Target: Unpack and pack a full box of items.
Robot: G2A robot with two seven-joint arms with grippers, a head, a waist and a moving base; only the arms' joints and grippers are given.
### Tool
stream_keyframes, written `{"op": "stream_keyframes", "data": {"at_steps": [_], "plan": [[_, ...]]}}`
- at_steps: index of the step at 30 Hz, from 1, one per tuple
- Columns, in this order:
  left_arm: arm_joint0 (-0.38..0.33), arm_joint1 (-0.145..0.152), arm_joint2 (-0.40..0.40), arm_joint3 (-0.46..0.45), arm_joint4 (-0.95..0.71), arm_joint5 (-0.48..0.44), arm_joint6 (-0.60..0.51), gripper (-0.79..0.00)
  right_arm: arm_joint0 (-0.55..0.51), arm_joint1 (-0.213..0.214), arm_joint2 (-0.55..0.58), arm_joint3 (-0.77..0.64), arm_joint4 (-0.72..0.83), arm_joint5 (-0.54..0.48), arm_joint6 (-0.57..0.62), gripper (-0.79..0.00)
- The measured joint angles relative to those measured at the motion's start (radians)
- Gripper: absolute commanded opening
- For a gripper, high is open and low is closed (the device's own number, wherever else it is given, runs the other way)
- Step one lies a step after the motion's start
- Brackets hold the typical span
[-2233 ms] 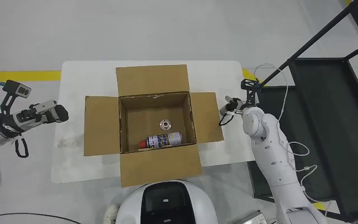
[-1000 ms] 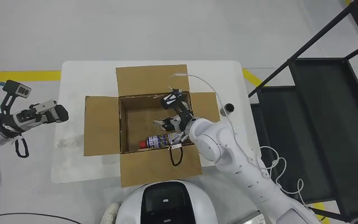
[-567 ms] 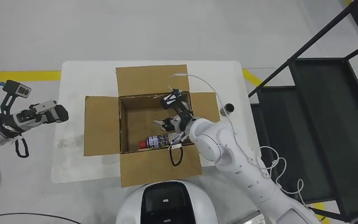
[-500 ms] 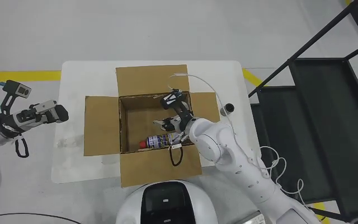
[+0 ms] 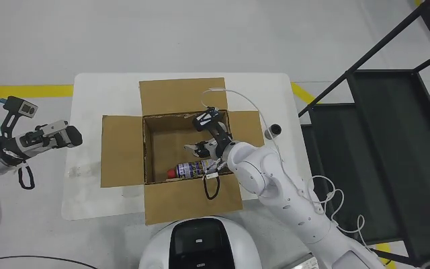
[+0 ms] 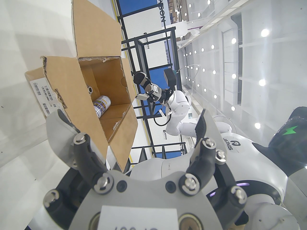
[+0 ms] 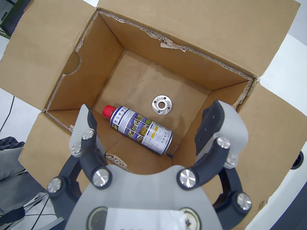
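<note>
An open cardboard box (image 5: 181, 94) stands on the white table (image 5: 101, 87), all its flaps folded out. On its floor lie a spray can with a red cap (image 7: 141, 130) and a round metal flange (image 7: 162, 105). My right gripper (image 7: 150, 106) hangs open and empty above the box's right half (image 5: 201, 149), over the flange and just beyond the can (image 5: 191, 169). My left gripper (image 6: 129, 116) is open and empty, held off the table's left edge (image 5: 72, 136), facing the box (image 6: 96, 32).
A small cylinder (image 5: 273, 130) stands near the table's right edge. A black metal rack (image 5: 376, 134) is beside the table on the right. Bare table lies left of the box and beyond it.
The right arm swung from the table's right edge to above the box, leaving the small cylinder there; it has held still for the last second. The left arm has not moved.
</note>
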Motion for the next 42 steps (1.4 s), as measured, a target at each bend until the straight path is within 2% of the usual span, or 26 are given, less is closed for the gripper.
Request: {"op": "stream_keyframes", "data": {"at_steps": [42], "plan": [[0.0,0.0,0.0,0.0,0.0,0.0,0.0,0.0,0.007,-0.003,-0.007,0.021,0.009,0.0,-0.015,0.0]]}}
